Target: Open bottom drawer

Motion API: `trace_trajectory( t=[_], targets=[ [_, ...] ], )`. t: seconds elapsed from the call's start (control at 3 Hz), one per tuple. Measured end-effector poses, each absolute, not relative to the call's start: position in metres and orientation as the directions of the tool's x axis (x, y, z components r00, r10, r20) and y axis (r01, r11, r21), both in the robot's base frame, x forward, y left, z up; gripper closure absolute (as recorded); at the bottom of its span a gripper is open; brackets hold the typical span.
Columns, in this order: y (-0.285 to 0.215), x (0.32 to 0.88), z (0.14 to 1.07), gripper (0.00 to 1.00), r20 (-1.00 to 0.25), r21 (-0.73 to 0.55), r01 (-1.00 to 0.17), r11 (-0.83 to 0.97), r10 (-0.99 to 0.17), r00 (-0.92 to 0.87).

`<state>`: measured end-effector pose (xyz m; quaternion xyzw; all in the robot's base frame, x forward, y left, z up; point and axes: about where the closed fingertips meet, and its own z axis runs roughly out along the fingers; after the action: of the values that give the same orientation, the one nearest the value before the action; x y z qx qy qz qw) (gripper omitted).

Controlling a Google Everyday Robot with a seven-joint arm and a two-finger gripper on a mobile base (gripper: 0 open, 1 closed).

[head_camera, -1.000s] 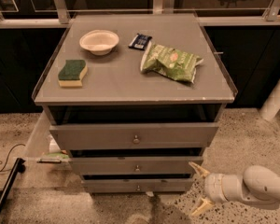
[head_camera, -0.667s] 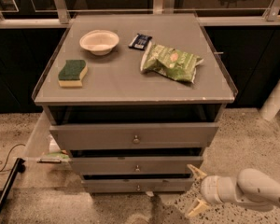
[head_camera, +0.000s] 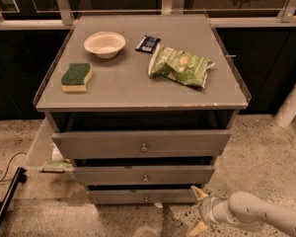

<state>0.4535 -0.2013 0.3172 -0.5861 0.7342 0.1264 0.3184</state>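
Note:
The grey cabinet has three stacked drawers. The bottom drawer (head_camera: 143, 196) has the narrowest front, with a small round metal knob (head_camera: 146, 198) at its centre, and it sits close to the floor. My gripper (head_camera: 197, 211) is low at the right, just off the bottom drawer's right end, with its pale fingers spread open, one fingertip (head_camera: 199, 192) up and one down near the floor. It holds nothing. The white arm (head_camera: 256, 214) comes in from the lower right.
The middle drawer (head_camera: 144, 174) and top drawer (head_camera: 142, 143) stand above. On the cabinet top (head_camera: 128, 85) lie a white bowl (head_camera: 104, 43), a green-yellow sponge (head_camera: 76, 77), a green chip bag (head_camera: 180, 65) and a dark packet (head_camera: 147, 43). A black cable (head_camera: 2, 174) lies at the left.
My gripper and arm have shifted slightly left, toward the bottom drawer's right end. The drawers have not moved.

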Motion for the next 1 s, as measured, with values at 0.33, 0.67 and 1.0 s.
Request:
trace_trajectory(
  t=[0.33,0.67,1.0],
  targets=[
    [-0.198,0.462,0.281,0.0,-0.62,-0.203,-0.932,0.3,-0.776,-0.115],
    [-0.188,0.476,0.26,0.0,-0.654,-0.241,-0.925,0.293,-0.754,-0.068],
    [-0.187,0.49,0.249,0.0,-0.688,-0.249,-0.919,0.305,-0.724,-0.054]
  ],
)
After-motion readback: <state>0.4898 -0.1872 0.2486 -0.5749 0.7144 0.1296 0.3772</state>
